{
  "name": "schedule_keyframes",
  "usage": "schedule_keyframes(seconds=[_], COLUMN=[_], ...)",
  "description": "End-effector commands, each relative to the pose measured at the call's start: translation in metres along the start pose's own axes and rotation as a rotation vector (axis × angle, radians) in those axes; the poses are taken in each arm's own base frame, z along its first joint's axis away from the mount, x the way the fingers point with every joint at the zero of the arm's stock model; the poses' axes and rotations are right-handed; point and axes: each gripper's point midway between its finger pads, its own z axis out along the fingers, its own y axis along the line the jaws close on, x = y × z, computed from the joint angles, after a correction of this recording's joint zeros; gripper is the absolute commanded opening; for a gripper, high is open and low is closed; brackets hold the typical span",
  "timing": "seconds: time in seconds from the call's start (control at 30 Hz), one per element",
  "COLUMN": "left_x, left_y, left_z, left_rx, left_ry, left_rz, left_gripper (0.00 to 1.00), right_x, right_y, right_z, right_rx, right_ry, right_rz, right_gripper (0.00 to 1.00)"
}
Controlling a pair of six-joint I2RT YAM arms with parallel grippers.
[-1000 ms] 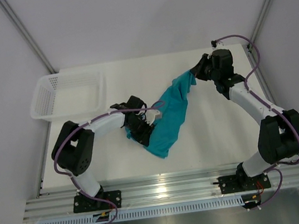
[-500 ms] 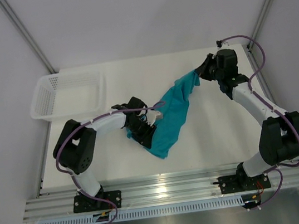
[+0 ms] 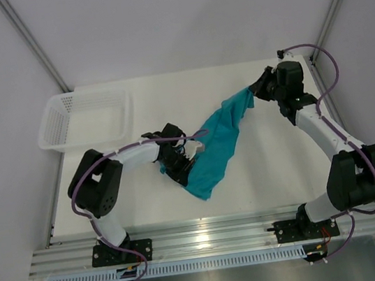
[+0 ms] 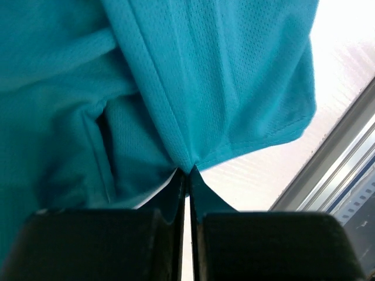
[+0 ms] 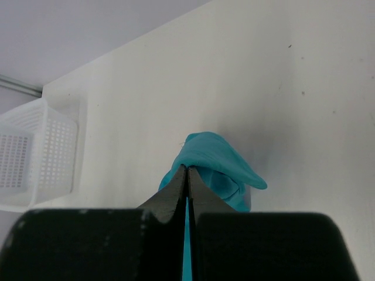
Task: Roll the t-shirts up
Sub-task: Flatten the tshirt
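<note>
Left jaws clamped tight together, nipping a fold of the teal t-shirt [image 3: 220, 143] between their tips, near the middle of the white desk [image 3: 269, 163]. Right jaws pressed together too, pinching the shirt's far corner at the back right. The cloth runs in a slanted band between the two arms, its lower end lying on the desk. A white mesh basket [image 3: 85, 118] sits at the back left. Plain pale walls all round, and an aluminium rail [image 3: 209, 236] along the near edge.
</note>
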Motion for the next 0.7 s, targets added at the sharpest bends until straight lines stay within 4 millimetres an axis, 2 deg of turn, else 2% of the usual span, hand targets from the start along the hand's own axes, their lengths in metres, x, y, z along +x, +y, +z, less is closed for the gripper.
schedule_keyframes(seconds=[0.0, 0.07, 0.1, 0.13, 0.17, 0.23, 0.27, 0.33, 0.37, 0.43, 0.47, 0.5, 0.53, 0.6, 0.63, 0.67], left_x=[-0.031, -0.047, -0.055, -0.058, -0.073, -0.075, -0.094, -0.097, -0.109, -0.131, -0.135, -0.138, -0.149, -0.154, -0.143, -0.151], left_y=[-0.001, 0.003, 0.007, 0.01, 0.014, 0.02, 0.02, 0.032, 0.035, 0.031, 0.031, 0.033, 0.026, 0.024, 0.026, 0.023], left_z=[-0.044, -0.068, -0.089, -0.1, -0.125, -0.148, -0.176, -0.206, -0.233, -0.281, -0.295, -0.312, -0.341, -0.371, -0.371, -0.395], left_rx=[-0.091, -0.138, -0.182, -0.206, -0.248, -0.303, -0.354, -0.435, -0.488, -0.575, -0.603, -0.64, -0.714, -0.832, -0.891, -0.991], left_ry=[-0.133, -0.203, -0.247, -0.265, -0.321, -0.329, -0.389, -0.404, -0.452, -0.539, -0.564, -0.597, -0.67, -0.723, -0.697, -0.759], left_rz=[0.087, 0.133, 0.145, 0.164, 0.186, 0.218, 0.253, 0.279, 0.303, 0.365, 0.378, 0.389, 0.464, 0.553, 0.631, 0.701], left_gripper=[0.0, 0.01, 0.01, 0.01, 0.01, 0.01, 0.01, 0.01, 0.0, 0.0, 0.01, 0.01, 0.01, 0.01, 0.01, 0.01], right_x=[-0.043, -0.063, -0.073, -0.091, -0.1, -0.127, -0.138, -0.163, -0.173, -0.186, -0.197, -0.204, -0.209, -0.218, -0.219, -0.219], right_y=[0.013, 0.013, 0.016, 0.019, 0.022, 0.023, 0.019, 0.027, 0.027, 0.033, 0.047, 0.047, 0.053, 0.073, 0.078, 0.089], right_z=[-0.029, -0.041, -0.051, -0.061, -0.068, -0.088, -0.097, -0.117, -0.125, -0.138, -0.151, -0.16, -0.168, -0.196, -0.204, -0.218], right_rx=[-0.037, -0.04, -0.047, -0.066, -0.078, -0.096, -0.102, -0.123, -0.129, -0.148, -0.192, -0.194, -0.208, -0.251, -0.26, -0.281], right_ry=[-0.105, -0.147, -0.169, -0.199, -0.217, -0.269, -0.288, -0.345, -0.362, -0.378, -0.398, -0.418, -0.434, -0.483, -0.499, -0.525], right_rz=[-0.028, -0.07, -0.085, -0.102, -0.123, -0.127, -0.124, -0.148, -0.167, -0.19, -0.219, -0.244, -0.268, -0.352, -0.408, -0.448], right_gripper=[0.0, 0.0, 0.0, 0.0, 0.0, 0.0, 0.0, 0.0, 0.0, 0.0, 0.0, 0.0, 0.0, 0.0, 0.0, 0.0])
